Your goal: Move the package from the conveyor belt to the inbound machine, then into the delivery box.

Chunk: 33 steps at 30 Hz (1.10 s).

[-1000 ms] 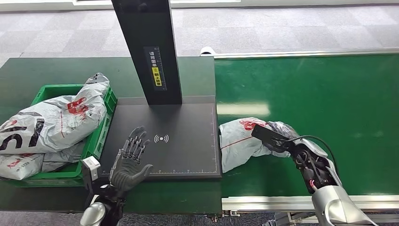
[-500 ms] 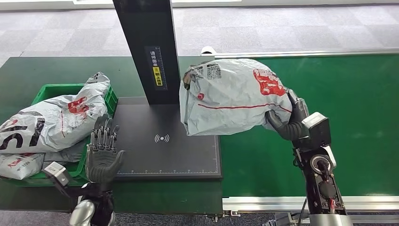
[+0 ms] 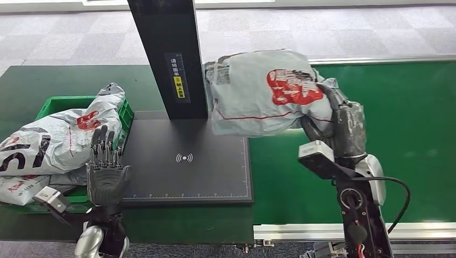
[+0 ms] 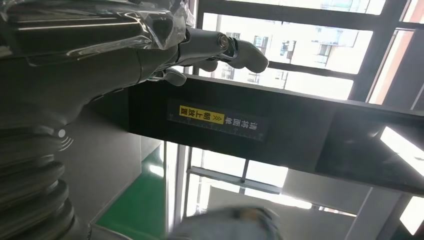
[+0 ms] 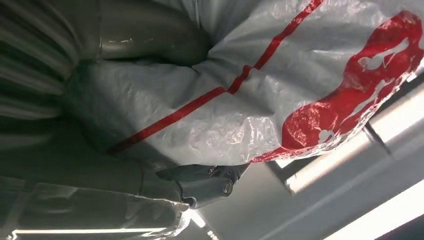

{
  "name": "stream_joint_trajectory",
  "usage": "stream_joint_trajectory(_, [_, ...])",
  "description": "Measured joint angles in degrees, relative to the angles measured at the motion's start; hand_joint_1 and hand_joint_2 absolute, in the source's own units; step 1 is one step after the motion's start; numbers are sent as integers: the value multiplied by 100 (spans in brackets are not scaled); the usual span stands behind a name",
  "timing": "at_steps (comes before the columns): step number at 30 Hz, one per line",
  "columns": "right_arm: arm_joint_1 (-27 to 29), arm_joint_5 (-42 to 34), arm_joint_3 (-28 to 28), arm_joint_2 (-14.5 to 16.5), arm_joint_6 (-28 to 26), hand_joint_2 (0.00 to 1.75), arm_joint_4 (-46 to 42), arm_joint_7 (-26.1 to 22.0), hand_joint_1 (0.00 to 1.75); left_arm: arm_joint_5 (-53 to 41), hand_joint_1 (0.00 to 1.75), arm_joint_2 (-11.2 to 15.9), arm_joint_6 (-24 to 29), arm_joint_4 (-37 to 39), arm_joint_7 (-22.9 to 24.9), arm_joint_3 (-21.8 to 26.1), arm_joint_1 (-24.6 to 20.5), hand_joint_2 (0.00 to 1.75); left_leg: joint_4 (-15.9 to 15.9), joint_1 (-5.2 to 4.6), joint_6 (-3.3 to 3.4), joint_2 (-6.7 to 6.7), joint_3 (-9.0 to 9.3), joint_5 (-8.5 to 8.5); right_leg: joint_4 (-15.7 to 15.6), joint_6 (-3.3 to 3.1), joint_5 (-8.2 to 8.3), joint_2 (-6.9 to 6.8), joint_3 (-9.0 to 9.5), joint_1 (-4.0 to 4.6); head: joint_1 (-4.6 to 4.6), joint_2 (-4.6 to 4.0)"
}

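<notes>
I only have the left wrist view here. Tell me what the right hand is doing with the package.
Observer: The right hand grips the grey package at its right end and holds it in the air, clear of the green conveyor belt.
Operator: Say where it hangs over the inbound machine.
Observer: Its left part is over the far right corner of the black scan plate, beside the black post; the rest is over the belt.
Operator: Report the delivery box.
Observer: The green box left of the plate already holds grey packages.
Operator: And my left hand.
Observer: The left hand is at the plate's left edge with nothing in it, fingers straight.
</notes>
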Motion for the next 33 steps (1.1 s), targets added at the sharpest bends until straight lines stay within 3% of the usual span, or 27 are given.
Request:
stream_joint_trajectory(2, [-365,845,461,-51,350,175,743,544,175,-2,0,0,-89,-25,-31,3,23,175,0,0,0,1,6,4,0,-1,2,2,1,1,1,0])
stream_joint_trajectory(4, [-717,1215,901,-82,528,175,1677,788,175,-18,0,-2,-174,-36,-56,0,37,175,2,1,3,-15,5,14,0,0,4,-12,1,1,3,0])
stream_joint_trajectory(8, [-1191,1292,1495,-93,587,175,3073,880,175,-33,0,-3,-229,-38,-67,-5,42,175,4,0,4,-39,-7,23,1,2,5,-31,-3,1,1,0])
stream_joint_trajectory(12, [-1588,1275,1962,-87,1128,175,4086,1070,175,-38,0,-3,-242,-14,-29,-46,-9,175,4,-1,5,-39,-9,21,1,2,5,-29,-6,0,3,0])
stream_joint_trajectory(15, [-1804,969,2193,-18,1412,175,4613,861,175,9,0,-4,-276,40,30,-106,-73,175,4,-1,5,-32,-9,20,1,2,5,-26,-10,0,2,0])
stream_joint_trajectory(19, [-1975,218,2238,243,1694,175,5020,187,175,80,0,-14,-300,175,74,-240,-218,175,3,1,4,-28,-8,20,1,0,7,-22,-12,2,2,0])
stream_joint_trajectory(25, [-2114,-218,2263,902,1154,175,5249,92,175,92,0,-35,-252,307,92,-414,-354,175,2,4,2,-27,-9,22,4,-1,6,-20,-19,7,1,0])
stream_joint_trajectory(29, [-2172,-279,2257,1153,897,175,5314,103,175,92,0,-34,-252,349,92,-432,-359,175,3,2,2,-29,-13,22,3,-1,6,-21,-19,4,3,0])
stream_joint_trajectory(33, [-2198,-323,2168,1323,56,175,5361,109,175,92,0,-38,-272,455,92,-460,-424,175,5,-1,2,-30,-16,22,2,0,6,-21,-19,0,3,0])
